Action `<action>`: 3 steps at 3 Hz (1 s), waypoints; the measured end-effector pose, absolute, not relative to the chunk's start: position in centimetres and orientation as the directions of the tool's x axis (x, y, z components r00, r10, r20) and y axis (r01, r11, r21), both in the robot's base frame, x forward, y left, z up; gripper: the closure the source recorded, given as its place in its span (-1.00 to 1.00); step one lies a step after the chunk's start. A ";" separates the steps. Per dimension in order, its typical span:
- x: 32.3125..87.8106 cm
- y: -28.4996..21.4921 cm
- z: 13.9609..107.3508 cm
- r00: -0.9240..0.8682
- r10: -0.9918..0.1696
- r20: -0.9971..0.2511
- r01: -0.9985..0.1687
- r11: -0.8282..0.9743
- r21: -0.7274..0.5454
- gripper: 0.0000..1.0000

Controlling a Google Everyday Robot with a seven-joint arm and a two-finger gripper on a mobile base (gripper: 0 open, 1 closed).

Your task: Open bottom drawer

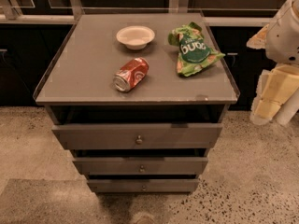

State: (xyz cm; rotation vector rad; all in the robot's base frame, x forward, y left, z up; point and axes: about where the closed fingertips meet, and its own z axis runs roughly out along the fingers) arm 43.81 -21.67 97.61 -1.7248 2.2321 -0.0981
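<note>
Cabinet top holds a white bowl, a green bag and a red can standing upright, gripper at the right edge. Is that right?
Not quite: the red can lies on its side, as the camera view shows. The white bowl and green bag are on the cabinet top, and the gripper is at the right edge, away from the bottom drawer.

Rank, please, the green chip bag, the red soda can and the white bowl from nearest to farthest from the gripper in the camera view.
The gripper hangs at the right edge of the view, beside the cabinet.
1. Green chip bag, right rear of the top.
2. Red soda can, lying on its side centre front, and white bowl, centre rear: too close to call.
</note>
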 end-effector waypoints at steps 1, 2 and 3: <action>43.6 -21.6 97.6 -0.218 -0.952 -0.216 -0.926 0.272 -0.261 -1.00; 40.3 -19.6 98.5 -0.240 -0.930 -0.279 -0.891 0.325 -0.316 -1.00; 36.1 -16.7 96.8 -0.259 -0.889 -0.379 -0.855 0.393 -0.338 -1.00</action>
